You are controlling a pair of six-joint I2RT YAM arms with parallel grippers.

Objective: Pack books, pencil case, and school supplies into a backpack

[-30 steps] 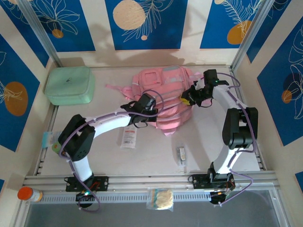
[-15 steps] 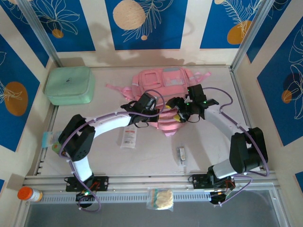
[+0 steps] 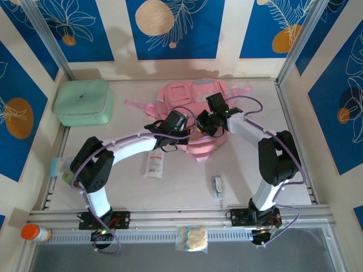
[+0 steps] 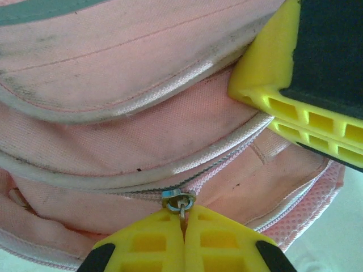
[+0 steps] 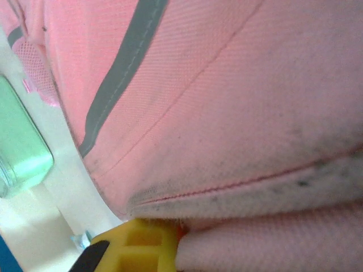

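Pink fabric sets the terms of the coming move. Read from the left of the overhead view, the pencil case (image 3: 153, 163) is seen lying flat on the table (image 3: 113, 190) beside the left forearm. Its long axis points away from the arm bases, and it stops just short of the backpack. The backpack (image 3: 187, 93) is laid at mid-table with both arms reached over its near half.

The left gripper (image 3: 180, 129) is placed at that near edge. In the left wrist view its jaws are pressed together on the zipper pull (image 4: 179, 201), whose metal ring is seen just beyond the yellow fingertips (image 4: 153, 243). From the pull, the zipper track (image 4: 221, 167) runs to the right and upward, straight towards the right gripper (image 3: 204, 122). That gripper is set just beside the left one, with its jaws drawn together against the bag's piped seam. Whether cloth is pinched between them cannot be told.

Further right and nearer the bases, well apart from the bag, the school supplies (image 3: 217, 185) are left on the table.

It is judged that the opening is yet to be made. The pull would have to be drawn along the track's line while the seam is steadied from the right. The left arm is judged nearer the pencil case, and the right arm nearer the small item.
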